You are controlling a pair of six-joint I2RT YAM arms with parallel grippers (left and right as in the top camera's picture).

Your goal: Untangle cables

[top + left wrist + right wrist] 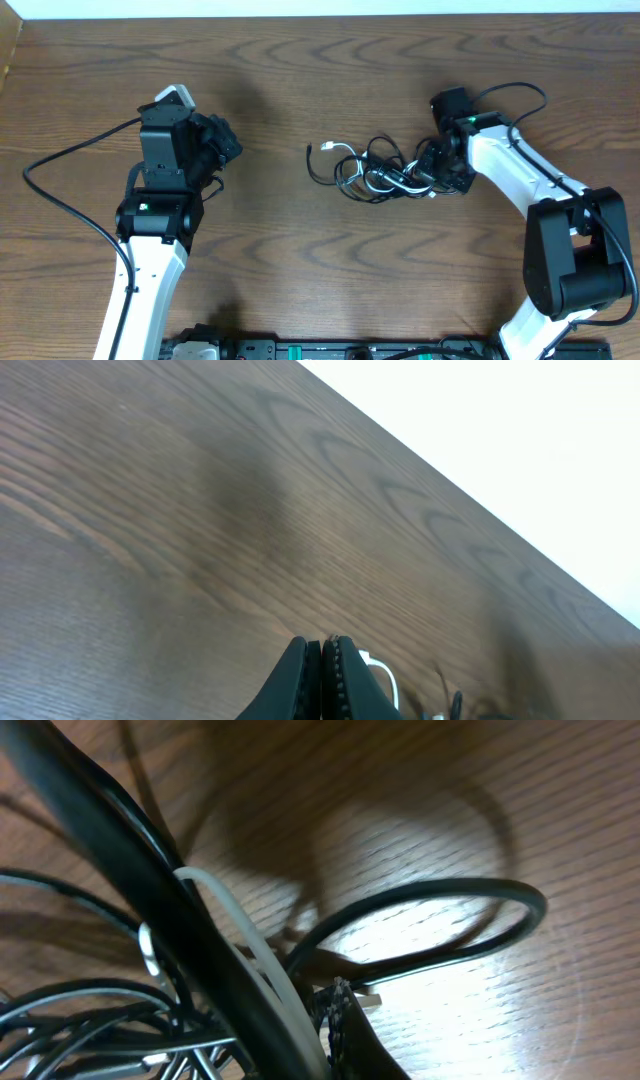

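At the far left, a thick black arm wire [62,195] loops over the wooden surface [270,250]. The left gripper [228,143] is clenched, its jaws pressed together, well apart from the cables [375,172]. These form one tangle lying right of centre, made of one white cord [340,149] and several black ones too knotted to count. Its long axis runs left to right, with the white plug end pointing left. The right gripper [440,178] is clenched at the tangle's right end. I cannot tell whether it pinches a strand.
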